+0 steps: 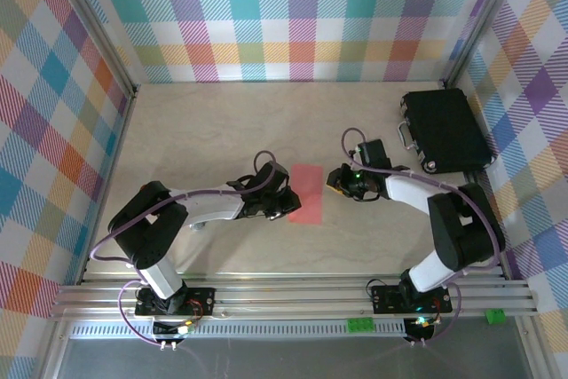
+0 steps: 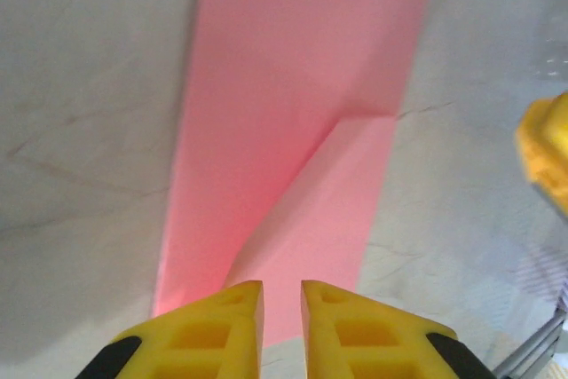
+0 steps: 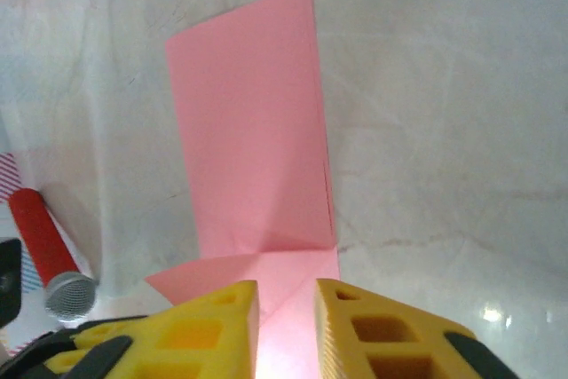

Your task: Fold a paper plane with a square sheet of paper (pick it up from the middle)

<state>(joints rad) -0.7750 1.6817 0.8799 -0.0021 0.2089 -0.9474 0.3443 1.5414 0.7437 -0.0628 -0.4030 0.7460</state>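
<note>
The square sheet of paper [image 1: 307, 191] lies flat on the table [image 1: 204, 130], between my two grippers and well apart from the black case [image 1: 444, 130]. It is not square any more: from above it looks like a narrow pink rectangle, so I judge the first fold in half is done. In my wrist views I also see one folded corner [image 2: 333, 201] turned over as a triangle at one end, with a sharp crease across the strip. This looks to me like the beginning of the nose.

My left gripper [image 2: 281, 295] is low over the left edge of the paper. Its jaws stand a little apart, with a narrow gap, and they pinch nothing; I see pink through the gap. My right gripper [image 3: 286, 295] is at the opposite edge, also only slightly parted and holding nothing. A small red object [image 3: 35, 228] with a silver end lies to the side of it, apart from the paper.

No dart shape is there yet. I think the matching corner, the longer nose folds, the wings and the centre ridge are all left, so the task is in its early part.
</note>
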